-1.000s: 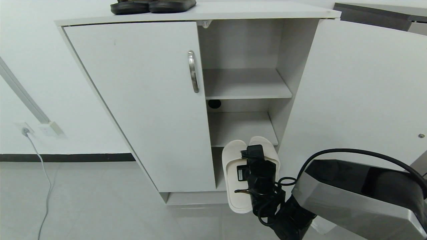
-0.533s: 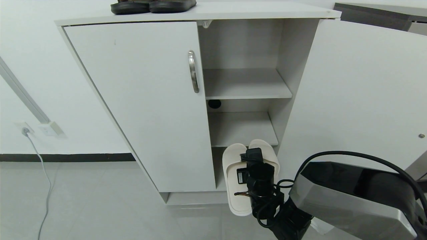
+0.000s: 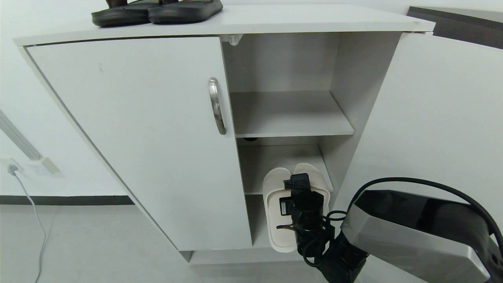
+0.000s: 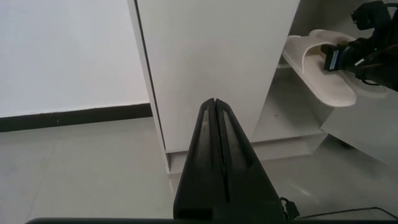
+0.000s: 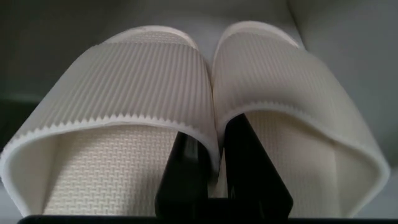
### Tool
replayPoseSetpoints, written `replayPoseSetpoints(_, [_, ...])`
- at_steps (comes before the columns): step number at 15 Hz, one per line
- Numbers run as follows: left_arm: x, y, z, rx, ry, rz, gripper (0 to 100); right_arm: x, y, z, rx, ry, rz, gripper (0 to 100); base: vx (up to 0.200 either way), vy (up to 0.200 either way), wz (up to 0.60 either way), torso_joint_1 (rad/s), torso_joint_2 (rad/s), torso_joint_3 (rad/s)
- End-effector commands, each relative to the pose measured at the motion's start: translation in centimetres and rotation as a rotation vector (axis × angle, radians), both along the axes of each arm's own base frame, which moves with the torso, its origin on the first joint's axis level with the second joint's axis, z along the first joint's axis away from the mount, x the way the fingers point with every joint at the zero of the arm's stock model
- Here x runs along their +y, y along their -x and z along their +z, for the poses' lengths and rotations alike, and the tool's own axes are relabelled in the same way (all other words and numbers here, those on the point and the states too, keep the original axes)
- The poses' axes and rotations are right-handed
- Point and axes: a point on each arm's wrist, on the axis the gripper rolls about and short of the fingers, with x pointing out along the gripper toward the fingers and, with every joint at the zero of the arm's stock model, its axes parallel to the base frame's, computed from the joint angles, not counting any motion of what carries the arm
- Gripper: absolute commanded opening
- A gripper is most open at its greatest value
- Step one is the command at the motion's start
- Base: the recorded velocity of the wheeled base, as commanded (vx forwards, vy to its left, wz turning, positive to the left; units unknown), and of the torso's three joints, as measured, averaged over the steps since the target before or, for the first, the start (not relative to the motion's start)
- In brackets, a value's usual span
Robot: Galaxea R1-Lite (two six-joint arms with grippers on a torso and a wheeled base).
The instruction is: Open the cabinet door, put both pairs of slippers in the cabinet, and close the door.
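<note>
My right gripper (image 3: 297,184) is shut on a pair of white slippers (image 3: 279,196), pinching their two inner edges (image 5: 212,143) together. The pair hangs level in front of the cabinet's (image 3: 235,21) open right half, toes over the front edge of the lower shelf (image 3: 281,167). The right door (image 3: 432,118) stands swung open; the left door (image 3: 129,137) is closed, its metal handle (image 3: 216,106) upright. A pair of black slippers (image 3: 157,11) lies on the cabinet top. My left gripper (image 4: 215,134) is shut and empty, low before the closed left door, above the floor.
The upper shelf (image 3: 287,114) and the bottom compartment (image 3: 255,224) hold nothing. A wall socket with a cable (image 3: 23,196) is at the left. Grey tiled floor (image 4: 81,168) spreads in front of the cabinet.
The head view has shifted closer to the cabinet and slightly up. The white slippers in my right gripper have edged a little further toward the lower shelf.
</note>
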Motion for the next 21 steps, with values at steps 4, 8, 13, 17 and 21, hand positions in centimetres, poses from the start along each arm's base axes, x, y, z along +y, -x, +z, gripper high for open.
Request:
replayPoseSetpoints(4, [0.0, 0.0, 0.0, 0.001, -0.005, -0.002, 0, 0.4, -0.7, -0.2, -0.013, -0.013, 0.011, 0, 0.100, 0.000, 0.00, 0.002, 0.00, 0.004])
replayPoseSetpoints(8, [0.0, 0.0, 0.0, 0.001, -0.005, -0.002, 0, -0.4, -3.4, 0.0, -0.024, -0.019, 0.017, 0, 0.000, 0.000, 0.00, 0.000, 0.00, 0.000])
replayPoseSetpoints(13, [0.0, 0.0, 0.0, 0.000, -0.007, -0.002, 0, 0.1, -6.4, 0.9, -0.006, -0.012, -0.017, 0, 0.000, 0.000, 0.00, 0.000, 0.00, 0.000])
replayPoseSetpoints(17, [0.0, 0.0, 0.0, 0.000, -0.007, -0.002, 0, 0.6, -8.2, 2.7, -0.002, -0.026, -0.033, 0, 0.000, 0.000, 0.00, 0.000, 0.00, 0.000])
replayPoseSetpoints(21, [0.0, 0.0, 0.0, 0.000, -0.007, -0.002, 0, 0.6, -9.5, 2.4, 0.000, -0.024, -0.048, 0, 0.000, 0.000, 0.00, 0.000, 0.00, 0.000])
